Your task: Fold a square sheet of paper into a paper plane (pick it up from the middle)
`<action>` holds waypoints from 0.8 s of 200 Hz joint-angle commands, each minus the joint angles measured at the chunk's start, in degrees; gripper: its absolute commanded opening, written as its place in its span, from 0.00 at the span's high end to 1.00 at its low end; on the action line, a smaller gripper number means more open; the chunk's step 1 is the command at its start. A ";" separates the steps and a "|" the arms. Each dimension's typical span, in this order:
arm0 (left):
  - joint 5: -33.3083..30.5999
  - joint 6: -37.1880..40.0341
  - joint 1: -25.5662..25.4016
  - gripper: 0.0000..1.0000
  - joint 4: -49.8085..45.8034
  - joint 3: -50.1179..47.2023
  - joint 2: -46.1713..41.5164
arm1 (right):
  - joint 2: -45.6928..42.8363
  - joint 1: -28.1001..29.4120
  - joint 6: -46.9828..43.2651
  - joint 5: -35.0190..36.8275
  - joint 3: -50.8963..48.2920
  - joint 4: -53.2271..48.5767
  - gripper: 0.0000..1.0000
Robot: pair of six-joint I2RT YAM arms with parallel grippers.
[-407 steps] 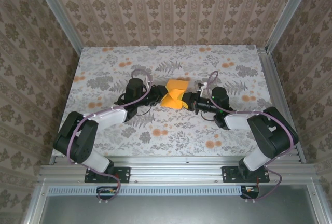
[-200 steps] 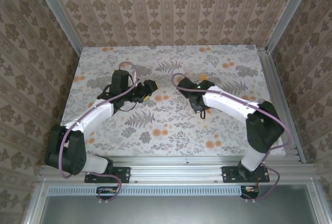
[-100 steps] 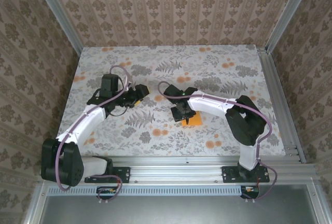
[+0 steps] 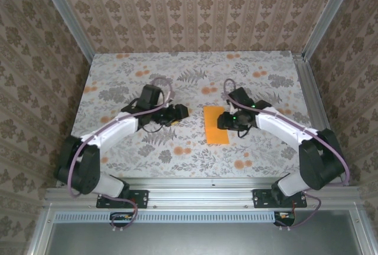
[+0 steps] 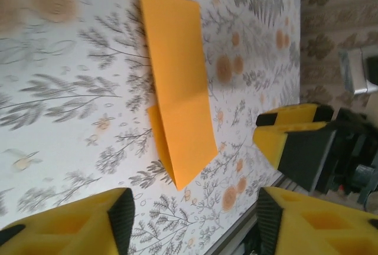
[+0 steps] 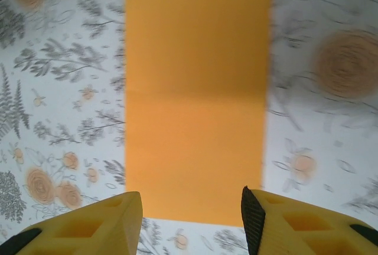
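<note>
Overhead view of a flower-printed desk (image 4: 118, 78) with two robot arms reaching in from the near edge; the square sheet of paper (image 4: 217, 124), bright orange, lies flat near the middle of the desk, folded down to a narrow rectangle – a spot both arms can reach. The right gripper (image 4: 224, 119) sits over the strip's right long edge; from the right wrist, the right gripper (image 6: 192, 225) has its yellow fingers (image 6: 88, 228) spread apart, holding nothing, and the paper (image 6: 198, 90) runs away from them with a faint crease across its middle. The fingers hover above the sheet, not touching it; the pose suits pressing or pinching it. The left gripper (image 4: 177, 113) moves just left of the strip, apart from it; from the left wrist the left gripper (image 5: 189, 219) is likewise parted and empty – the paper (image 5: 177, 90) shows a lower layer peeking out along one edge, so the fold looks slightly uneven.
</note>
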 commanded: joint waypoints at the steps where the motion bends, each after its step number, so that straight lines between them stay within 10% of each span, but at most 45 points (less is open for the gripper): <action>1: -2.88 3.98 -4.02 0.47 -0.11 6.82 5.12 | -1.89 -2.73 0.10 -5.06 -4.99 1.84 0.49; 160: -9.03 14.18 -13.64 0.85 -12.75 23.50 31.48 | -1.19 -8.27 8.86 -16.63 -17.25 17.67 0.48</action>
